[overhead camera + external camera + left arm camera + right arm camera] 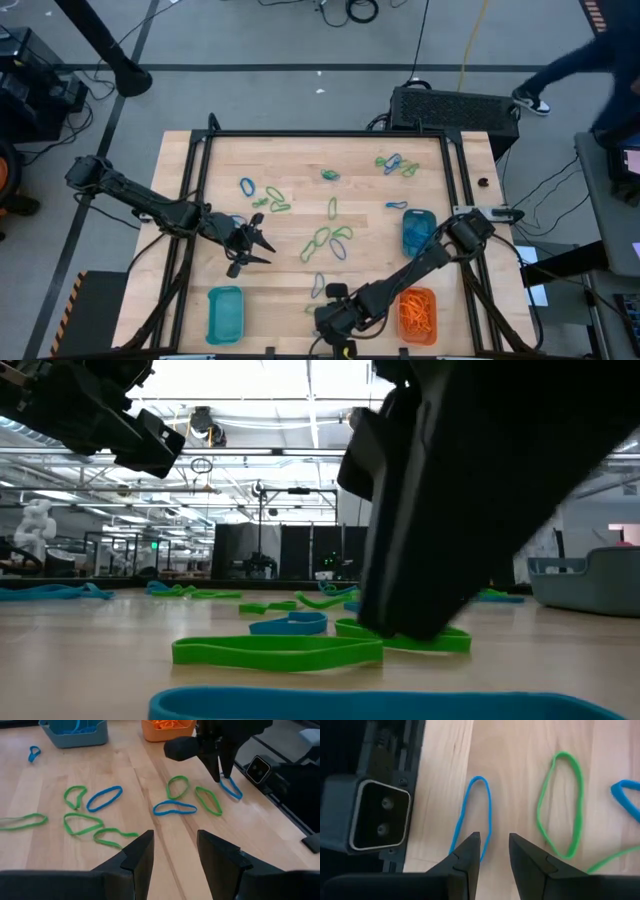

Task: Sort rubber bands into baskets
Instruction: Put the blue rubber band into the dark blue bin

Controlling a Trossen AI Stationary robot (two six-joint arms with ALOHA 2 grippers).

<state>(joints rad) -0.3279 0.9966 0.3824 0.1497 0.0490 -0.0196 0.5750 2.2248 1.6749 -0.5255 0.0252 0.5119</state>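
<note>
Green and blue rubber bands lie scattered flat on the wooden table (300, 170). Three baskets stand on it: a teal one (225, 312) near the front left, a teal one (418, 232) at the right, and an orange one (418, 312) at the front right holding orange bands. My right gripper (494, 845) is open and points steeply down at the table's near edge. Its fingers stand over the end of a blue band (481, 810), with a green band (562, 805) beside it. My left gripper (175, 850) hovers open above the table's left middle (258, 245), over nothing. My right gripper comes from above, slanting, at the near end of the blue band (484, 840), which lies flat on the table. One strand of the loop runs into the gap beside one fingertip (472, 845). Whether the fingertips touch the band, I cannot tell.
A dark camera box (377, 815) sits at the table's near edge, close beside my right gripper. More green and blue bands (172, 809) lie between the two grippers. A dark frame rims the table, and a person (590, 60) moves beyond its far right corner.
</note>
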